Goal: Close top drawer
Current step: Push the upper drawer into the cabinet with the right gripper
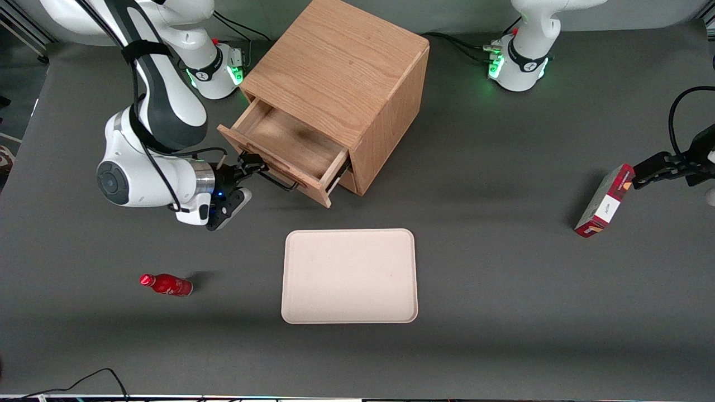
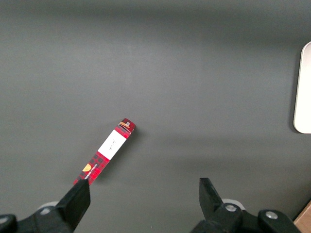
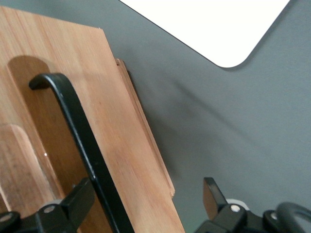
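Observation:
The oak cabinet [image 1: 341,67] stands at the middle of the table, farther from the front camera than the tray. Its top drawer [image 1: 290,146] is pulled out, and its inside shows empty. A thin black wire handle [image 1: 279,183] sits on the drawer front. My right gripper [image 1: 248,164] is right in front of the drawer front, at the handle's end toward the working arm. In the right wrist view the gripper [image 3: 146,189] is open. The handle [image 3: 77,126] and the drawer front's edge [image 3: 116,131] lie between its fingers [image 3: 80,199], which do not clamp them.
A beige tray [image 1: 349,276] lies nearer the front camera than the cabinet; its corner also shows in the right wrist view [image 3: 214,29]. A red bottle [image 1: 166,284] lies on its side toward the working arm's end. A red box [image 1: 605,201] stands toward the parked arm's end.

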{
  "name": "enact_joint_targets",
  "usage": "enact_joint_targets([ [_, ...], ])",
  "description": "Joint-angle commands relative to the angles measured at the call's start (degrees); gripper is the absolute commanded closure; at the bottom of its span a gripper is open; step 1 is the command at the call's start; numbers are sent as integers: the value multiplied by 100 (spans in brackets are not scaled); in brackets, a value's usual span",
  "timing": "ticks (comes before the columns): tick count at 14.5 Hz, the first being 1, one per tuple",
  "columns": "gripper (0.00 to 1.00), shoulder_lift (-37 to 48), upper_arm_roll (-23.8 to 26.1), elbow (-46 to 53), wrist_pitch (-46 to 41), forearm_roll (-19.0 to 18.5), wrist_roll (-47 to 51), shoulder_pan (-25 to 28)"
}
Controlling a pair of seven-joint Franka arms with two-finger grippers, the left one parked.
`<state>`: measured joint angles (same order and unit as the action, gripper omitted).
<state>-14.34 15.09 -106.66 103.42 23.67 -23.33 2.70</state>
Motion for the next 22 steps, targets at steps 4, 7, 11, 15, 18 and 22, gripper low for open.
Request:
enact_joint_targets([
  [4, 0, 625, 266, -838, 450, 314, 312, 20],
  [7, 0, 915, 424, -1208, 592, 532, 425, 20],
  [11, 0, 1152, 670, -1384, 600, 569, 724, 20],
  [15, 0, 1390, 907, -1648, 697, 832, 874, 20],
  [18, 0, 1408, 952, -1657, 706, 841, 997, 20],
  [22, 0, 1276, 943, -1219, 636, 379, 971, -32],
])
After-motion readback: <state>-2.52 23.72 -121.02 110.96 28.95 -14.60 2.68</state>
